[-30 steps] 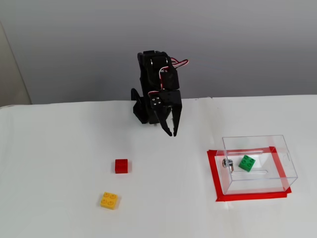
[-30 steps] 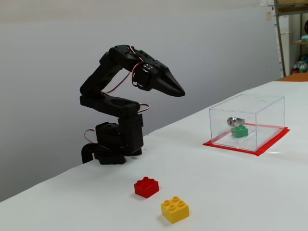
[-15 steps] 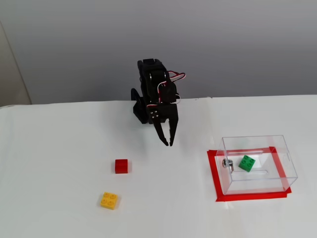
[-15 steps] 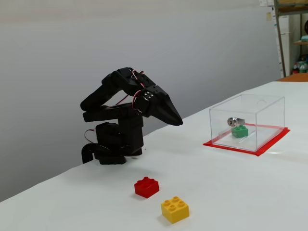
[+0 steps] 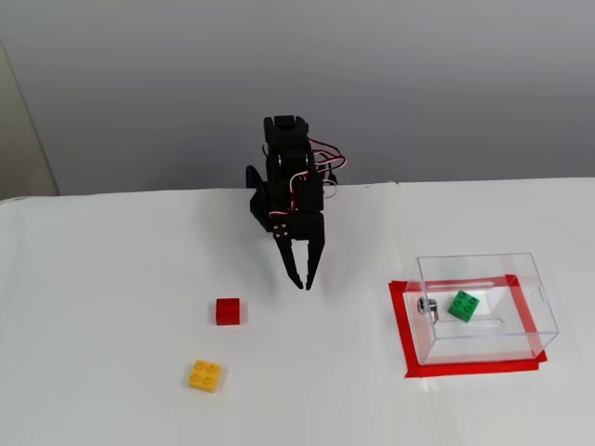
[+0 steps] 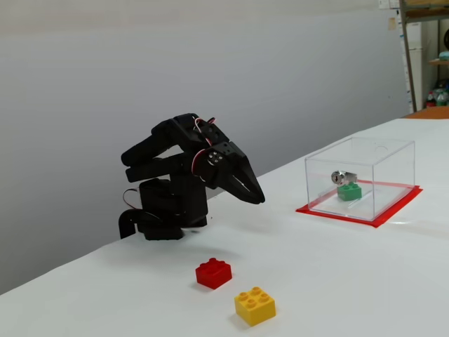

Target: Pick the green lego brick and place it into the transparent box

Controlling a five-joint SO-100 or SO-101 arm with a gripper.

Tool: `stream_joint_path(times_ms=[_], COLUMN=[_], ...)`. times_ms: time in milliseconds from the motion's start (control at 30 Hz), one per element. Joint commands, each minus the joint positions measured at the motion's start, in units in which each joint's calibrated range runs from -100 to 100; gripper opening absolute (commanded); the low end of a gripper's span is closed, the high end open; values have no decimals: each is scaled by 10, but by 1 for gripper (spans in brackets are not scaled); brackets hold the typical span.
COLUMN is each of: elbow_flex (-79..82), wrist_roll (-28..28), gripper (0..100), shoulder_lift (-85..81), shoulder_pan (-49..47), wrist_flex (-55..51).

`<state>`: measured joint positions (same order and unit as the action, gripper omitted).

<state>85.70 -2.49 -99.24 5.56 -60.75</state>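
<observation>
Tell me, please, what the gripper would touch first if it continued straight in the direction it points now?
Probably the bare white table. The gripper points down and forward, with nothing under its tip; the red brick lies off to the side. Depth is uncertain.

Folded arm; end effector (image 5: 301, 283) closed, pointing downward.

- In both fixed views the black arm (image 6: 168, 158) has folded lower over the second: its upper links, raised high before, now sit close above its base.
- The gripper (image 5: 301, 282) has tilted a little further downward, and its tip has come nearer the red brick (image 5: 228, 311).
- In a fixed view the gripper (image 6: 258, 199) has dropped closer to the table (image 6: 365, 281), its fingers together.
</observation>
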Motion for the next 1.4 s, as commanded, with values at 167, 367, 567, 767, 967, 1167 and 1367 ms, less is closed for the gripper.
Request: stream_joint_path(times_ms=[167, 367, 567, 767, 967, 1167, 1367], elbow_flex=[53, 91, 104, 104, 99, 77, 66], wrist_roll=[2, 3, 3, 2, -2, -3, -3], gripper=[2, 2, 2, 2, 2, 2, 2], shoulder_lift=[-5, -5, -5, -6, -6, -6, -6], shoulder_pan=[0, 0, 2, 0, 0, 0, -1], wrist_flex=[14, 6, 4, 4, -18, -100, -139])
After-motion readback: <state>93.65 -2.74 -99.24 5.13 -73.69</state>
